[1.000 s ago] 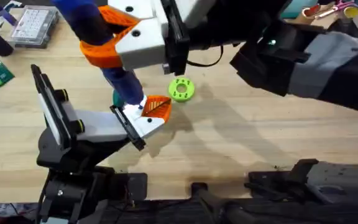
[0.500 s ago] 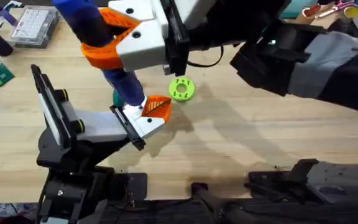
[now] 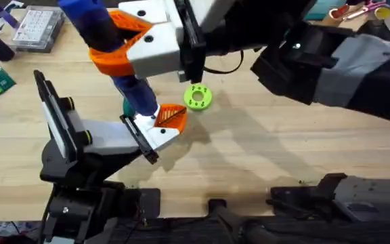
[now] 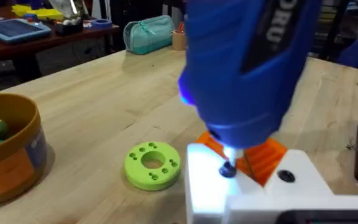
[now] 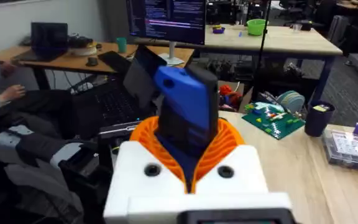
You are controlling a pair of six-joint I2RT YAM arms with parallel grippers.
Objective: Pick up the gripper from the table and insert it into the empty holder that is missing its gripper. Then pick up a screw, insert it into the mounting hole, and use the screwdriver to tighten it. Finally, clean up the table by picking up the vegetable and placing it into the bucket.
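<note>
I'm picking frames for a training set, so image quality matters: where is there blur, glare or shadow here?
Left wrist view: the screwdriver looms close and soft, and a bright glow washes out the holder under its bit. Overhead view: the right arm's near parts are dark and blurred, and soft shadows fall on the table beside the green disc. Right wrist view: background desks are soft.

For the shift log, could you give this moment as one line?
phase: tightening screw | right gripper: shut on screwdriver | bit: on holder | vegetable: in bucket
</note>
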